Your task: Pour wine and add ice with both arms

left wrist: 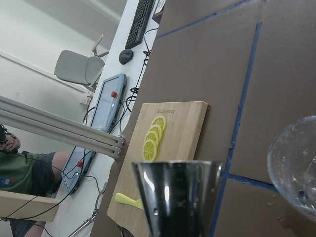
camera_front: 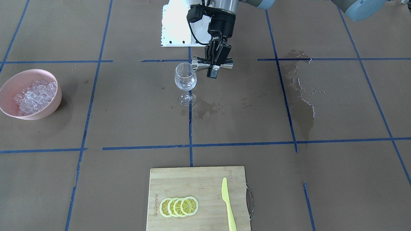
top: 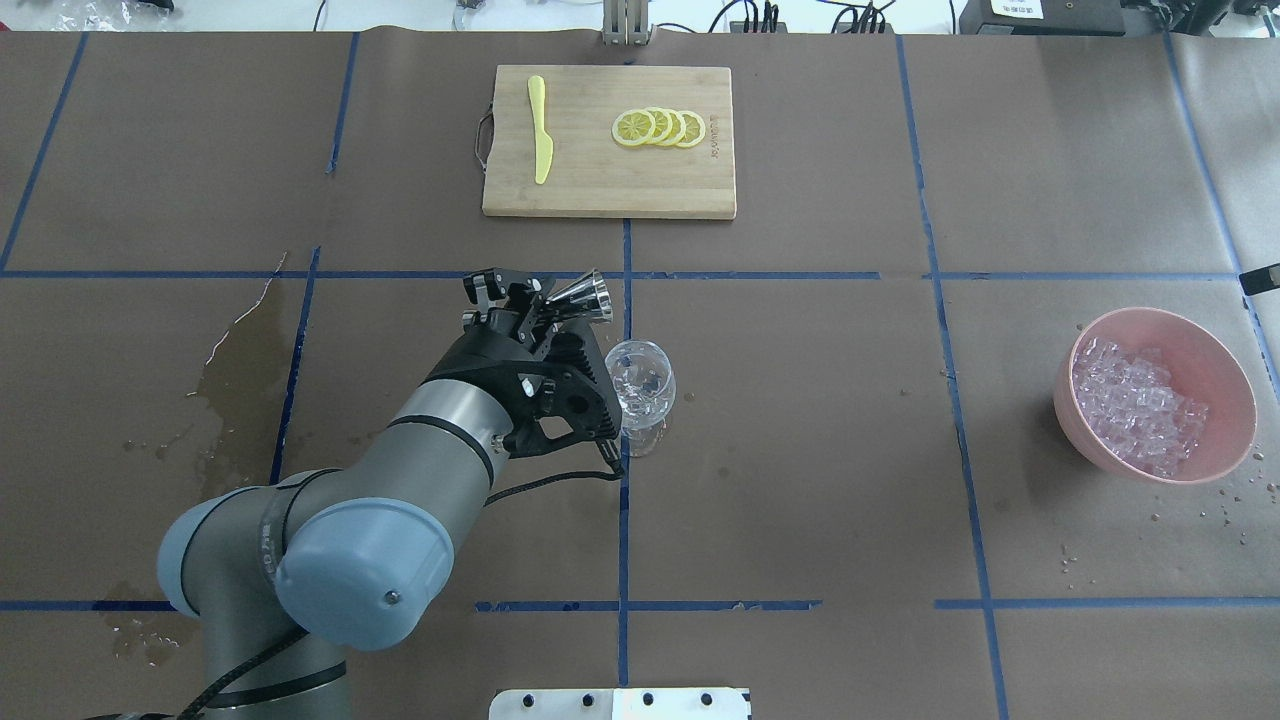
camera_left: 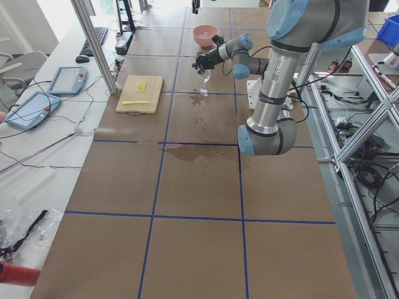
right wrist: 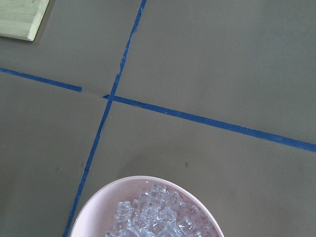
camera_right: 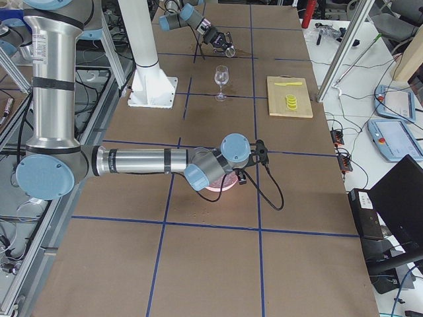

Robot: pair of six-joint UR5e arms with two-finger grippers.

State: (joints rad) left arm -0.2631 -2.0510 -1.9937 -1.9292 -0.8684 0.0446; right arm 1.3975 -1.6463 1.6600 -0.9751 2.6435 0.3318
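Closest to the front-facing camera, at the table's far edge from the robot, lies a wooden cutting board [camera_front: 192, 183]. On it are four overlapping lemon slices [camera_front: 179, 206] and, to their left, a yellow-green plastic knife [camera_front: 228, 205].

Beyond a strip of blue tape [camera_front: 244, 143], near the table's middle, a clear stemmed wine glass [camera_front: 185, 80] stands upright on the brown paper [camera_front: 128, 106], with droplets glinting in its bowl. The left arm [top: 440, 440] reaches over from the near left. The left gripper [camera_front: 213, 64] is clamped around the waist of a steel jigger [camera_front: 199, 62]. The jigger lies on its side, one mouth just beside the glass rim. Whether they touch cannot be told. In the overhead view the gripper body hides part of the glass's near-left side.

The wine [camera_front: 298, 96] shows as a long dark wet patch on the paper well to the left of the glass, with smaller stains beside the glass foot. The ice [camera_front: 33, 94] is heaped in a pink bowl [camera_front: 57, 101] well apart on the right.

The right arm [camera_right: 145, 160] stretches out beside that bowl. The right gripper [camera_right: 260, 153] shows only small in the side view, so I cannot tell whether its jaws are apart or together. The robot's white pedestal [camera_front: 175, 25] stands behind the glass.
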